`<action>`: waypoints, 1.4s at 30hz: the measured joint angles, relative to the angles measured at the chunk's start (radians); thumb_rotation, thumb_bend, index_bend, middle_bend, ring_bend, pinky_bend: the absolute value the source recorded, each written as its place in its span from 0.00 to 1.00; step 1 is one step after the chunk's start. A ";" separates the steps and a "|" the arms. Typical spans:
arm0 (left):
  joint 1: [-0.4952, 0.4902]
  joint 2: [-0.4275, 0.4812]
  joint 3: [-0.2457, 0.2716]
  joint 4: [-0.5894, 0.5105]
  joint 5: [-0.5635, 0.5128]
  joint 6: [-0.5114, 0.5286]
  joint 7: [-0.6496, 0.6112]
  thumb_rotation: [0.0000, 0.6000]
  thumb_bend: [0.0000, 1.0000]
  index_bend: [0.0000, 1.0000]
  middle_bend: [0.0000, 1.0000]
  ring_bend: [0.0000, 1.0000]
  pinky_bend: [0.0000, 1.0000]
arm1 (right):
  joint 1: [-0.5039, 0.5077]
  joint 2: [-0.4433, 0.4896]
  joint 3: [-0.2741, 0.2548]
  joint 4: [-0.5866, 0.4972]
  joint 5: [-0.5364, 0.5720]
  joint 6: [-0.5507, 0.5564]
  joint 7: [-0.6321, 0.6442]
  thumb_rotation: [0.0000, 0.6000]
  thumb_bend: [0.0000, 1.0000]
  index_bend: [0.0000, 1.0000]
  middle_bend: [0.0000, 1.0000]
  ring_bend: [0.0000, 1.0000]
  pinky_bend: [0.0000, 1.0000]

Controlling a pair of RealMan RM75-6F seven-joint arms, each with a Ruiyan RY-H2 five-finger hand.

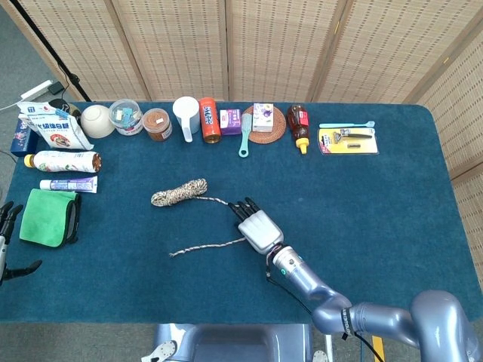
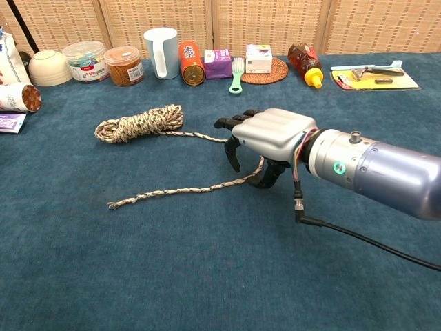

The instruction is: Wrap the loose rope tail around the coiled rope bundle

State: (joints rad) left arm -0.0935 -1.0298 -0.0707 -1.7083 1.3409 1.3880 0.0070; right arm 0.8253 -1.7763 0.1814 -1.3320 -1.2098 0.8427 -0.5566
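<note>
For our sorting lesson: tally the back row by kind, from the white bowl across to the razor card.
Bowl: 1
Lidded tubs: 2
Mug: 1
Orange canister: 1
Small boxes: 2
Brushes: 2
Woven coaster: 1
Sauce bottle: 1
Razor card: 1
Total: 12

Your right hand (image 2: pixel 265 138) hangs palm-down low over the table, its dark fingers (image 2: pixel 231 150) curled downward and apart, arm stretched in from the right. Your left hand (image 1: pixel 6 241) shows only at the frame edge.
</note>
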 measured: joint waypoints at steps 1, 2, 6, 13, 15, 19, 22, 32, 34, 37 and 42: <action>-0.001 0.000 0.000 0.000 -0.001 -0.002 0.000 1.00 0.05 0.00 0.00 0.00 0.00 | 0.003 -0.003 0.000 0.005 0.005 -0.001 -0.002 1.00 0.42 0.46 0.00 0.00 0.00; -0.001 0.000 0.000 0.000 -0.002 -0.003 0.000 1.00 0.05 0.00 0.00 0.00 0.00 | 0.004 -0.005 0.000 0.008 0.009 -0.001 -0.003 1.00 0.42 0.46 0.00 0.00 0.00; -0.003 0.001 -0.001 0.001 -0.005 -0.007 0.000 1.00 0.05 0.00 0.00 0.00 0.00 | 0.011 -0.011 0.000 0.025 0.027 -0.005 -0.008 1.00 0.42 0.47 0.00 0.00 0.00; -0.007 0.001 -0.001 0.001 -0.010 -0.015 0.001 1.00 0.05 0.00 0.00 0.00 0.00 | 0.018 -0.020 -0.010 0.049 0.045 -0.007 -0.004 1.00 0.42 0.48 0.00 0.00 0.00; -0.007 0.001 0.000 0.001 -0.011 -0.016 0.000 1.00 0.05 0.00 0.00 0.00 0.00 | 0.019 -0.020 -0.013 0.050 0.046 -0.004 -0.001 1.00 0.42 0.48 0.00 0.00 0.00; -0.008 0.002 0.000 0.001 -0.012 -0.017 -0.001 1.00 0.05 0.00 0.00 0.00 0.00 | 0.019 -0.018 -0.018 0.048 0.044 0.000 0.010 1.00 0.42 0.49 0.00 0.00 0.00; -0.009 0.002 0.000 0.001 -0.012 -0.018 -0.002 1.00 0.05 0.00 0.00 0.00 0.00 | 0.019 -0.017 -0.023 0.048 0.039 0.003 0.020 1.00 0.42 0.50 0.00 0.00 0.00; -0.008 0.003 0.003 0.000 -0.008 -0.016 -0.003 1.00 0.05 0.00 0.00 0.00 0.00 | 0.021 -0.024 -0.034 0.061 0.032 0.008 0.039 1.00 0.42 0.51 0.00 0.00 0.00; -0.007 0.002 0.003 0.001 -0.009 -0.016 -0.004 1.00 0.05 0.00 0.00 0.00 0.00 | 0.021 -0.024 -0.035 0.062 0.032 0.009 0.041 1.00 0.42 0.52 0.00 0.00 0.00; -0.009 0.002 0.003 0.001 -0.010 -0.018 -0.004 1.00 0.05 0.00 0.00 0.00 0.00 | 0.021 -0.024 -0.038 0.063 0.030 0.011 0.045 1.00 0.42 0.52 0.00 0.00 0.00; -0.010 0.002 0.002 0.001 -0.012 -0.021 -0.003 1.00 0.05 0.00 0.00 0.00 0.00 | 0.020 -0.021 -0.040 0.061 0.023 0.016 0.051 1.00 0.42 0.54 0.00 0.00 0.00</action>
State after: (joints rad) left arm -0.1037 -1.0279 -0.0682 -1.7069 1.3288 1.3672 0.0043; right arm 0.8451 -1.7968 0.1413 -1.2705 -1.1865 0.8590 -0.5055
